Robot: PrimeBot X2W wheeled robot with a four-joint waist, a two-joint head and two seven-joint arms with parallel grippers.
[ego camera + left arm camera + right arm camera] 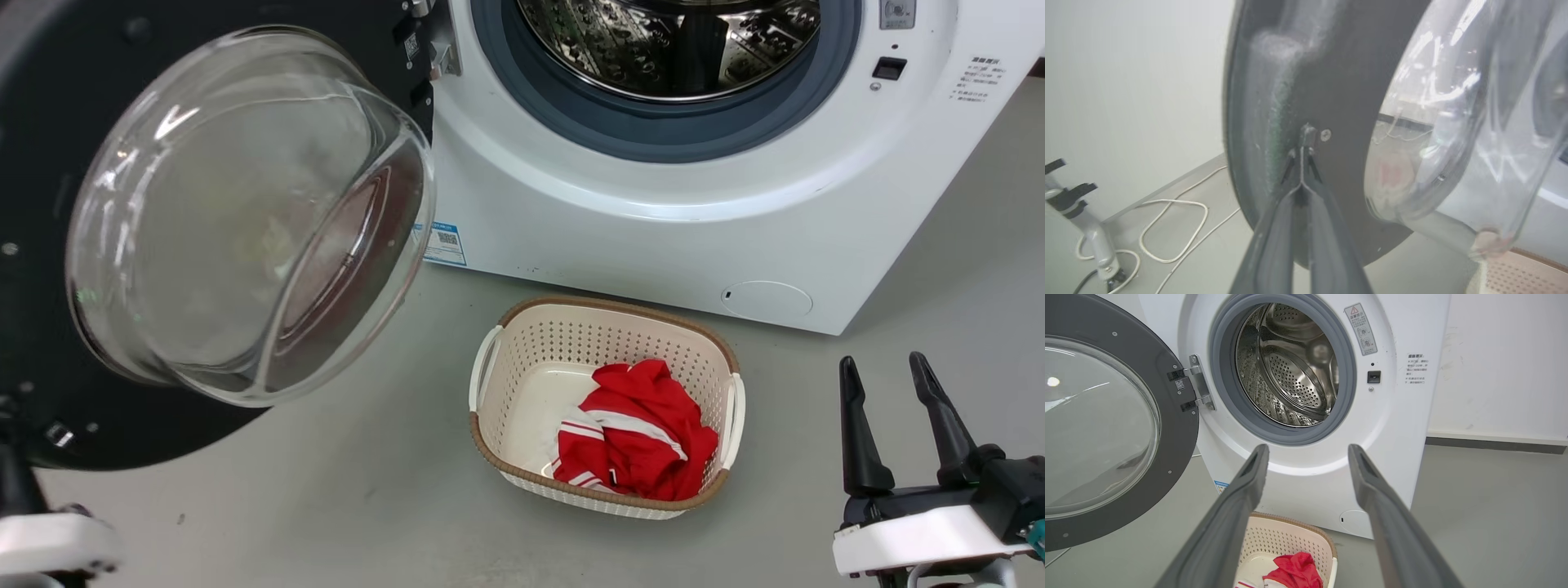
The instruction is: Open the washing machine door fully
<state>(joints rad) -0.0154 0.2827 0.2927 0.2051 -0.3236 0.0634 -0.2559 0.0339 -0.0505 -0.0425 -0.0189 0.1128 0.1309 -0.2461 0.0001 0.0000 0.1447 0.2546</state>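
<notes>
Left gripper (pixel 1301 163) clenched — tips against washing machine door (pixel 1331 81); right gripper (pixel 882 365) spread, well apart.

Glossy black washing machine door (pixel 33 122), clear glass bowl, steel drum (pixel 1290 367).

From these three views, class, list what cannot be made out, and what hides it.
- Head view: the drum, its top cut off by the upper edge.
- Left wrist view: whether the shut left gripper pinches anything on the door; blurred close-up.
- Right wrist view: the basket, partly behind the right gripper.
- Right wrist view: the printed label, too small to read.
</notes>
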